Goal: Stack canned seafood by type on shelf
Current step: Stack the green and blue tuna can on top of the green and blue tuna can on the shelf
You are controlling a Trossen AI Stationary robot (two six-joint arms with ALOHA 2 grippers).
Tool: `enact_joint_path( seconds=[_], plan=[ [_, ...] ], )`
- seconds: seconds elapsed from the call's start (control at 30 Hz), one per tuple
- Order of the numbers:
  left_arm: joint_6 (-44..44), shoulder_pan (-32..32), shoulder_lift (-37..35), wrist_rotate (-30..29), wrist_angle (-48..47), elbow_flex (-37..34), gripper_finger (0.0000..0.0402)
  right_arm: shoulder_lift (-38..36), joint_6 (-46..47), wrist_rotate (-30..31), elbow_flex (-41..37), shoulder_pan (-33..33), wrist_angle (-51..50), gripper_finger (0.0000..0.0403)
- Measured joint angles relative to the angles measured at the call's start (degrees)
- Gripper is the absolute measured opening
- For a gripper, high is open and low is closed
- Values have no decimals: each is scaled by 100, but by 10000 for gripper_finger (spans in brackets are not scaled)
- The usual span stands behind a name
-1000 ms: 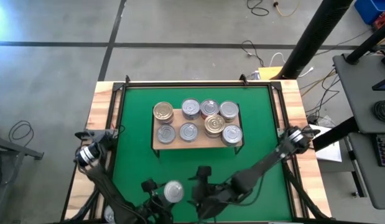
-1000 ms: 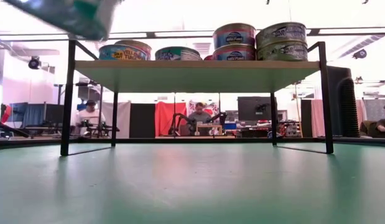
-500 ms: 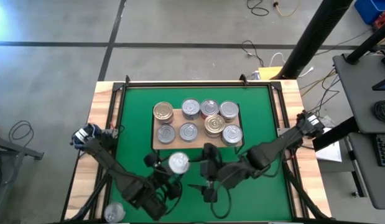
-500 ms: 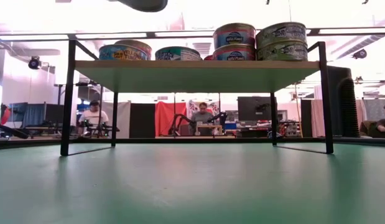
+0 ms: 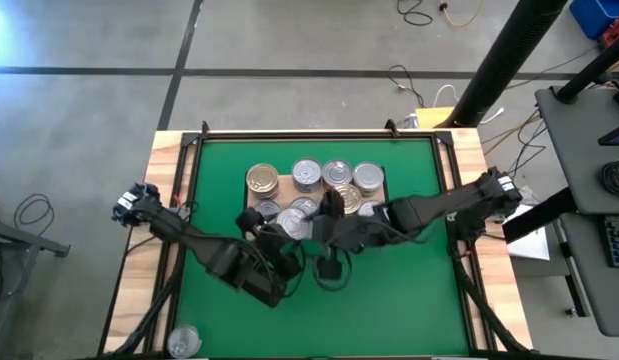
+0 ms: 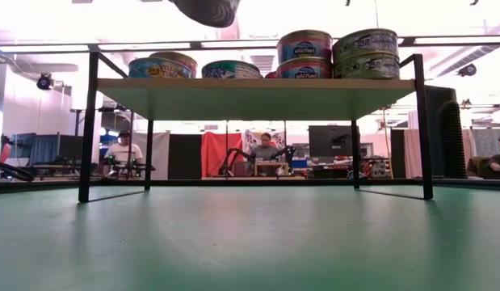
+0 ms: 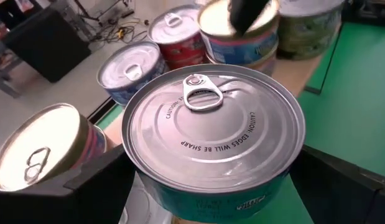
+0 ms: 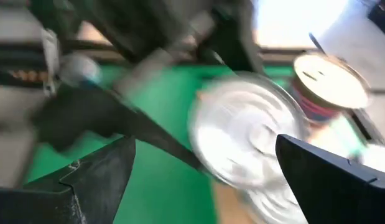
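The shelf (image 5: 250, 198) stands mid-mat on thin black legs and carries several tins of canned seafood, a gold-lidded one (image 5: 262, 180) at its far left. In the low view, the tins at the right (image 6: 365, 52) sit two high. My left gripper (image 5: 292, 222) hangs over the shelf's near edge, shut on a silver-lidded tin (image 7: 211, 124) with a teal label. Just to its right, my right gripper (image 5: 327, 212) is open, and the right wrist view shows a silver tin lid between its fingers (image 8: 86, 180), not gripped. My left gripper pinches the tin by its side wall (image 7: 142, 177), one finger (image 7: 99, 190) on each of two opposite sides. The fingers come from the table's near left, slanting down. The tin stays upright with its ring-pull lid up, lifted clear above the tins on the shelf.
One more silver tin (image 5: 184, 340) sits at the near left corner of the green mat (image 5: 409, 290). Both arms cross the mat's near half toward the shelf. In the low view, people sit in the room beyond the table.
My left gripper has carried the tin up from the mat's near edge and toward the far edge, until it hangs over the shelf's near side. My right gripper has risen and travelled the same way beside it, still open.
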Motion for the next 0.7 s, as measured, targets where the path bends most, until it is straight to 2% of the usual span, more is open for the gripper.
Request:
enact_joint_path(
  seconds=[0.13, 0.2, 0.33, 0.43, 0.7],
  plan=[
    [-7, 68, -104, -3, 94, -68, 371, -37, -166, -132, -1, -380, -658, 378],
    [-17, 119, -116, 3, 110, -127, 371, -35, -277, -390, -2, -513, -610, 373],
    [5, 319, -118, -14, 309, -229, 371, -35, -661, -804, -2, -617, -570, 337],
    [252, 460, -118, -12, 637, -317, 371, -35, -869, -812, -2, -691, -571, 288],
    [447, 790, -168, 246, 1513, -1022, 371, 19, -895, -741, -6, -1074, -558, 122]
  ],
)
